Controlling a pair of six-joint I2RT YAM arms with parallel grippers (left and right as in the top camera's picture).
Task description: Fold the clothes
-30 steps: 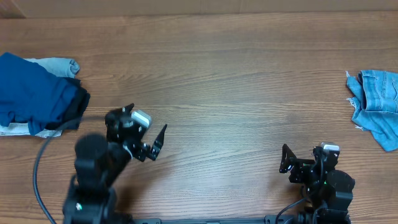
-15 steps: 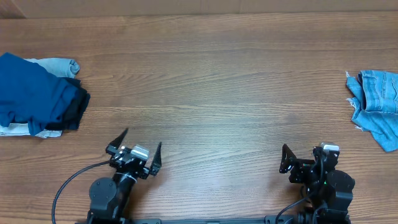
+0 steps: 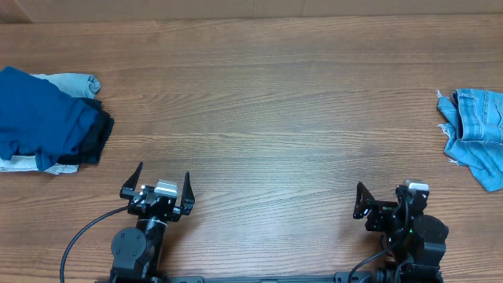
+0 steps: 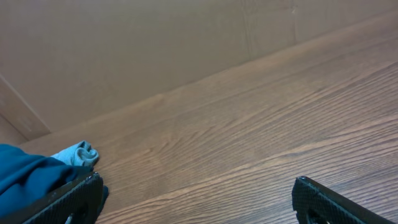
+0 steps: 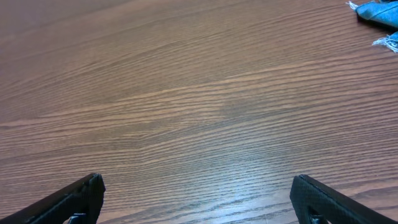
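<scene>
Wood-grain bench (image 3: 275,102) filling the frame, frayed light-blue denim piece (image 3: 475,130) at the right edge, near-black folded garment (image 3: 100,134) at middle left, pale grey-blue cloth (image 3: 75,81) bunched just above it, white cloth (image 3: 20,163) below

Your royal-blue shirt (image 3: 35,118) lies bunched in soft folds at the far left of the overhead view, partly cropped.
</scene>
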